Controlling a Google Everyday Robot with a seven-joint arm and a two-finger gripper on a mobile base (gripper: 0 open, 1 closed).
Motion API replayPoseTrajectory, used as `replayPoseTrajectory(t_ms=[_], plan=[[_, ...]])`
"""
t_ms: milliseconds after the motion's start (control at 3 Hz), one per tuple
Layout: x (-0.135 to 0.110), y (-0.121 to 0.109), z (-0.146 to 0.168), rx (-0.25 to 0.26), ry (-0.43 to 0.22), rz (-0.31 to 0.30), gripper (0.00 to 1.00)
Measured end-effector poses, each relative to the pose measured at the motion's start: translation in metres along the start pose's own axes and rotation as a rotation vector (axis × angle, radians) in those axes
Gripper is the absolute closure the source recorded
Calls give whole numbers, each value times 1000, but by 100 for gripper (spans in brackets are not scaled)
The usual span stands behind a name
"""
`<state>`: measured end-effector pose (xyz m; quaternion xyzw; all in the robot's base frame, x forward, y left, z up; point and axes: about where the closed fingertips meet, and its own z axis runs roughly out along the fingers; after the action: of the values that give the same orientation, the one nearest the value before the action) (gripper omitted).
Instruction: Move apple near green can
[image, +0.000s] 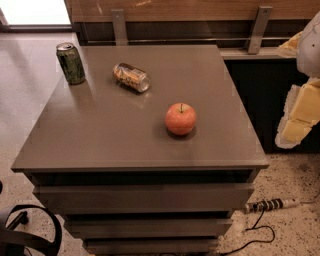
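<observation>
The red-orange apple (180, 119) stands upright with its stem up on the grey cabinet top (100, 135), right of centre and toward the front. The dark green can (70, 63) stands upright at the far left corner of the top, well apart from the apple. My gripper (296, 124), white with pale yellow parts, hangs at the right edge of the view, beyond the cabinet's right side and away from the apple. It holds nothing that I can see.
An orange-and-silver can (131, 77) lies on its side between the green can and the apple. A wooden wall with metal brackets (119, 25) runs behind the cabinet. A power strip (270, 204) and cable lie on the floor at right. A dark chair part (25, 232) is at bottom left.
</observation>
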<state>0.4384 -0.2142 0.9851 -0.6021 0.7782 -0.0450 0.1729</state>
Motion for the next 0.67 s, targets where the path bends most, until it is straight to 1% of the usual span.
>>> replayPoseTrajectory(t_ms=[333,667], plan=[[0,0,0,0,0,0,0],[-5,-4,7,-13,-76,14,0]])
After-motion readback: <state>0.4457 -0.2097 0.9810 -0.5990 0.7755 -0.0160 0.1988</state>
